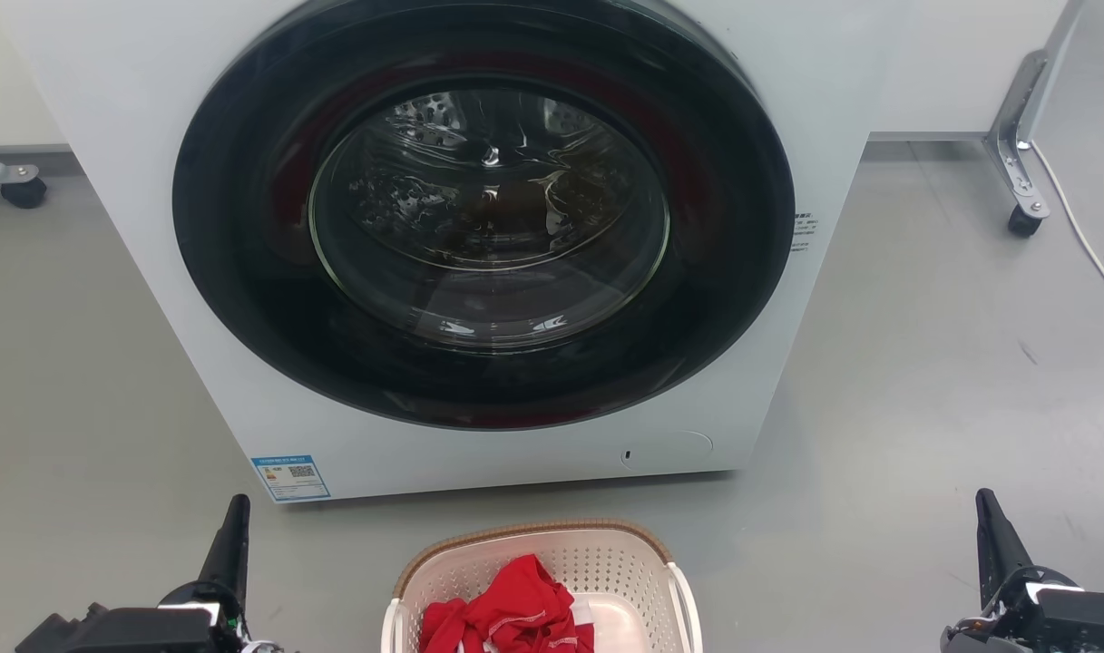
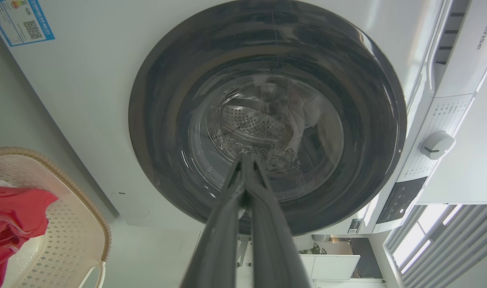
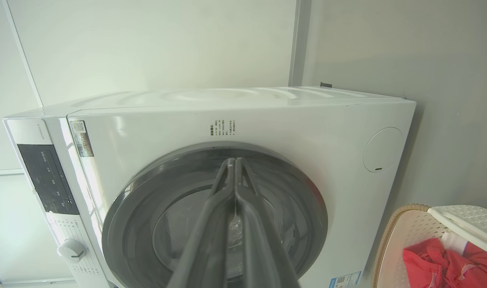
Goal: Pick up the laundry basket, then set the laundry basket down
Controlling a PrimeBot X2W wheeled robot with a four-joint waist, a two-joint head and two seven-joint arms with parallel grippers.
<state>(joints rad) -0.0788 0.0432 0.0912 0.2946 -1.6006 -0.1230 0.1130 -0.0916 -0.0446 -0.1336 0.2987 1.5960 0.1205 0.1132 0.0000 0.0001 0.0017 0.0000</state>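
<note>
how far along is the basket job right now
Done: nothing visibly; the laundry basket sits on the floor before the washing machine, red clothes inside. In hand: nothing; the left gripper and right gripper are shut, out to either side, clear of it. Left: likely both the lift and the set-down, though this moment alone cannot rule out that they are over.

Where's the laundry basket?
In the head view, the laundry basket sits on the floor, bottom middle, in front of the washing machine, between the left end effector and right end effector.
</note>
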